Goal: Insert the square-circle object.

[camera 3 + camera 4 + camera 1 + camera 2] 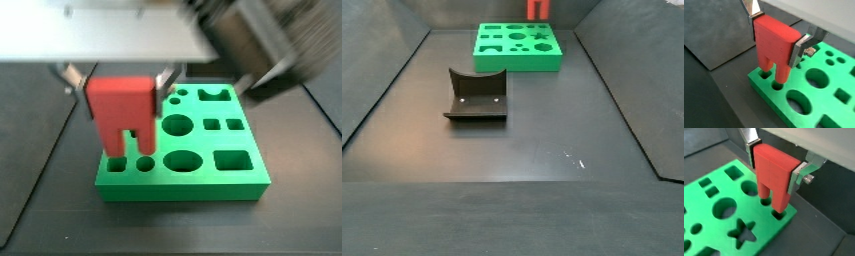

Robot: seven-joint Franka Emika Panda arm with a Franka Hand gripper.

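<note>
Dark grey tabletop [516, 160] with raised dark walls around it, pretty bare apart from the green board [517, 47] at the far end and the dark fixture [476, 96] standing well apart from it, nearer the camera. In that side view the arm is cut off by the frame edge, only a sliver of the square-circle object [537, 8] shows above the board's far edge. In a side view up close, the gripper [123, 75] body is a blurry pale slab and the fingers are hard to make out. In both wrist views it's clearer: the fingers [802, 48] are clamped on the block's upper part, one each side. The block stands upright, long axis vertical, pegs pointing down, tips just above two small holes at the board's [724, 208] corner. How high they sit, can't tell.
</note>
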